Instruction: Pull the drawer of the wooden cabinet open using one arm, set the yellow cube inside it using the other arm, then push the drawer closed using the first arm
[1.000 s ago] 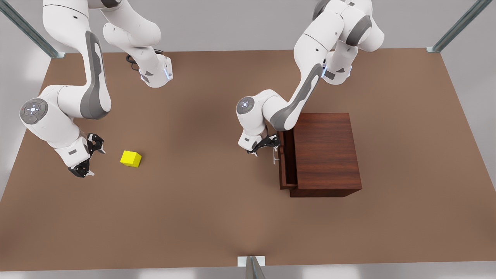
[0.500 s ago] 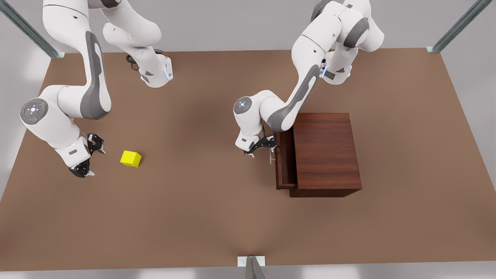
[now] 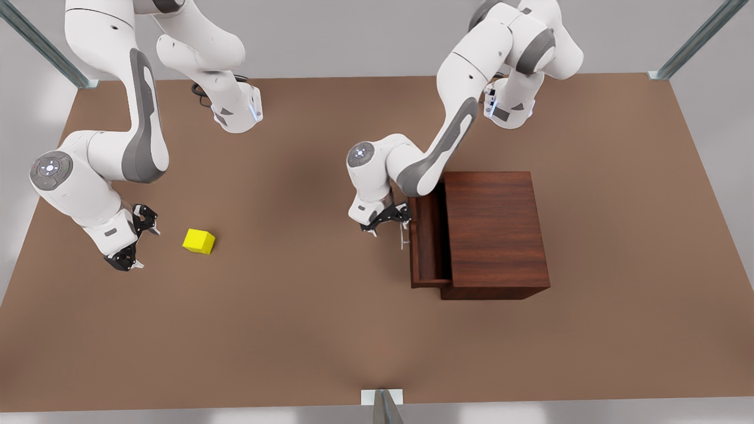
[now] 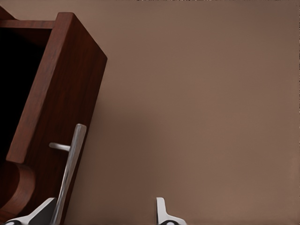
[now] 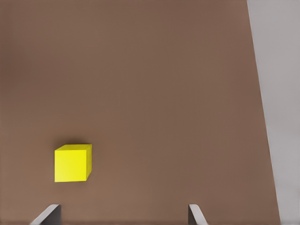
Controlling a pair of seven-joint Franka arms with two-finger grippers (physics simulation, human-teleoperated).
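The wooden cabinet (image 3: 495, 229) stands on the table at the front view's right. Its drawer (image 3: 429, 241) (image 4: 56, 93) is pulled partly out toward the front view's left. My left gripper (image 3: 389, 222) (image 4: 103, 213) is at the silver handle (image 3: 403, 235) (image 4: 70, 173). Its fingers are spread, and the bar lies just inside one fingertip (image 4: 44, 213). The yellow cube (image 3: 199, 241) (image 5: 71, 163) rests on the table at the front view's left. My right gripper (image 3: 144, 242) (image 5: 123, 215) waits open beside it, a short gap away, with nothing between its fingers.
The brown table (image 3: 306, 330) has wide bare room between the cube and the cabinet. Both arm bases (image 3: 238, 115) (image 3: 509, 112) stand at the far edge. Metal frame posts (image 3: 383, 406) mark the near edge and the far corners.
The drawer has slid farther out toward the front view's left, and my left gripper has moved that way with the handle. The right arm and the cube have not moved.
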